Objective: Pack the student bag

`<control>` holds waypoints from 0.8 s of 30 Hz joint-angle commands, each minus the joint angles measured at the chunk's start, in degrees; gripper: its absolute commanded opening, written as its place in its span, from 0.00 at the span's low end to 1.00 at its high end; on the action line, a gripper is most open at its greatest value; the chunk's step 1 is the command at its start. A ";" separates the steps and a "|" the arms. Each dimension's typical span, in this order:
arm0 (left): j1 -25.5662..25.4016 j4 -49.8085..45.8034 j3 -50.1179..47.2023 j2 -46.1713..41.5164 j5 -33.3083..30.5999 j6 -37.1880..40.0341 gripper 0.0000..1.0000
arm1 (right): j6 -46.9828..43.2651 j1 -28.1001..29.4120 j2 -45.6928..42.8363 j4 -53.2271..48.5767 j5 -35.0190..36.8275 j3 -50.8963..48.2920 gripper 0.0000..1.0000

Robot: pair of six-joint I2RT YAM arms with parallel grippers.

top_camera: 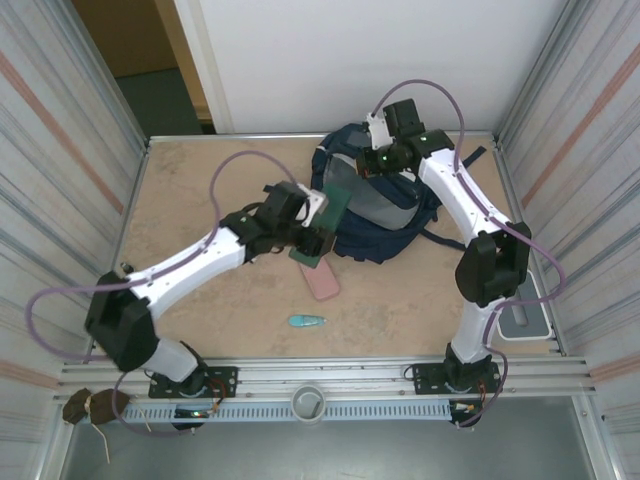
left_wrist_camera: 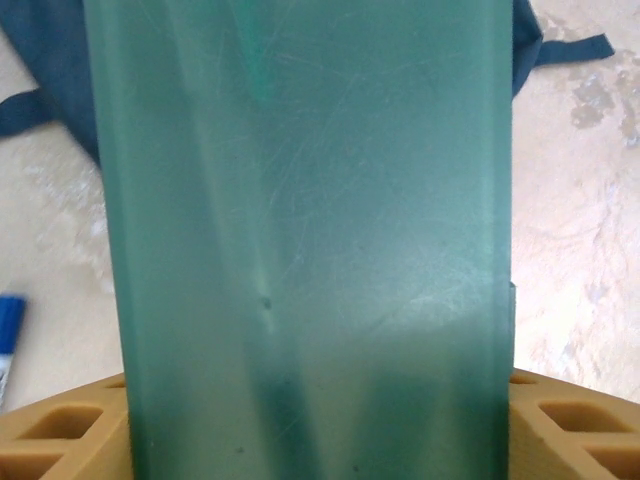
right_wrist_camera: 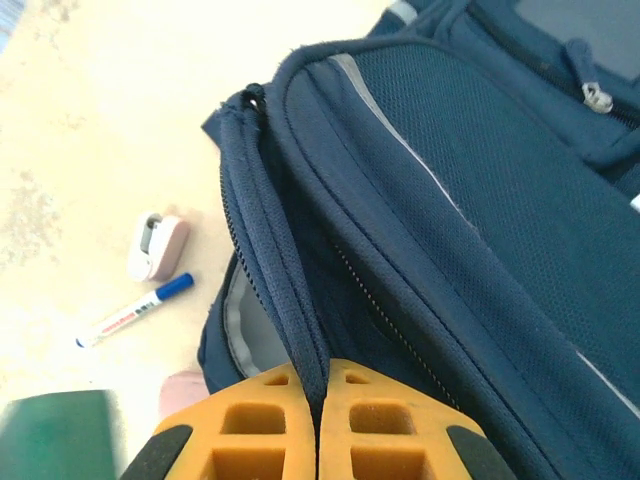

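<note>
There is one student bag [top_camera: 375, 240], and I count everything else from it. One green translucent case [left_wrist_camera: 310, 240] is held in the air by the left gripper beside the bag, on the side toward the left arm. One flat pink case [top_camera: 322, 283] lies just in front of the bag, with one small teal thing [top_camera: 308, 321] a little further forward. On the table beside the bag lie one marker [right_wrist_camera: 135, 312] with a blue cap and one small pink-and-white gadget [right_wrist_camera: 158, 245]. Two grippers are at the bag: one left gripper [left_wrist_camera: 320, 430] and one right gripper [right_wrist_camera: 320, 385].
</note>
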 commanded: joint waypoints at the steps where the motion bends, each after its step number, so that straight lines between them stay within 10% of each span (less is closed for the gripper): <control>1: 1.80 -2.98 8.97 5.95 5.89 2.13 0.34 | 1.16 -0.82 0.30 -1.28 -5.57 5.53 0.00; 15: 5.75 -16.14 43.56 37.19 9.77 -1.36 0.37 | 5.50 -4.42 7.68 -1.22 -20.90 16.51 0.00; 24: 5.20 -6.95 45.67 43.08 14.55 -7.34 0.45 | 9.81 -6.19 10.44 1.65 -27.93 16.77 0.00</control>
